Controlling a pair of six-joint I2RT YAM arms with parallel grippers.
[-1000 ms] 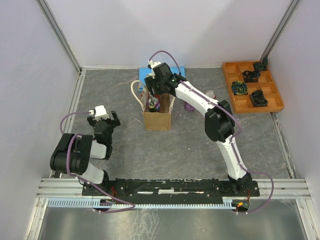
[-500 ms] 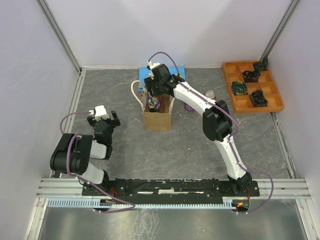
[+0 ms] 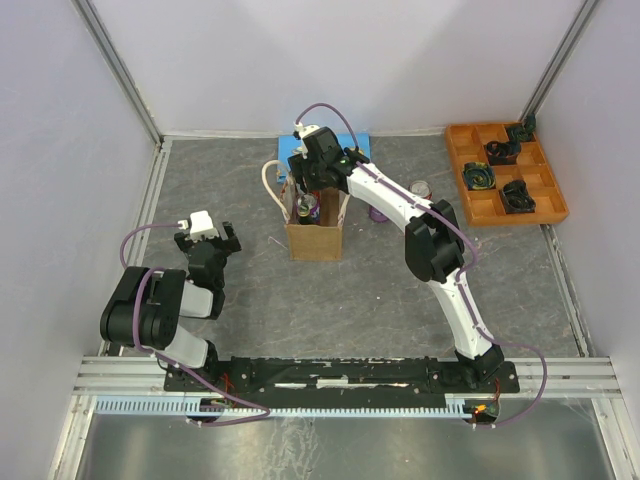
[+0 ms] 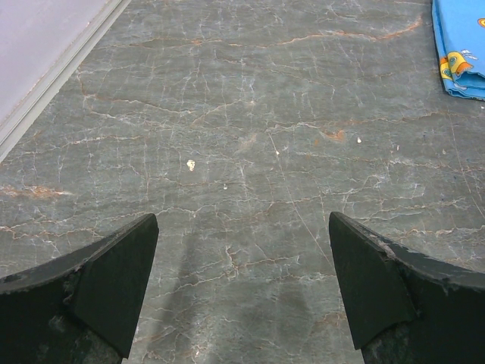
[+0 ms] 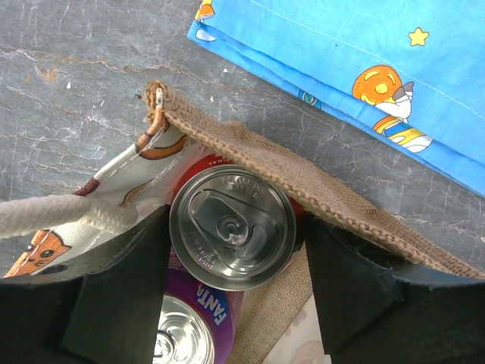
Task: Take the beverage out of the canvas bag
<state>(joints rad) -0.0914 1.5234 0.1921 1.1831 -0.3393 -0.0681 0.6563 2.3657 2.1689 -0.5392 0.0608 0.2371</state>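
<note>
Fingers of my right gripper (image 5: 236, 220) reach into the small tan-brown canvas bag (image 3: 316, 238), one on each side of a silver-topped red drink can (image 5: 231, 227); whether they press it I cannot tell. My left gripper (image 4: 242, 220), well left of the bag, gapes wide over the grey marbled counter (image 4: 242, 114), which pale walls (image 3: 300, 60) enclose. A purple Fanta can (image 5: 193, 334) stands against the red one inside the bag; a flat blue cartoon-print mat (image 5: 341, 68) lies just behind it.

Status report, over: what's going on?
Left gripper open, idle. Right gripper astride can in bag, grip unclear. Second can alongside, rope handle close.
</note>
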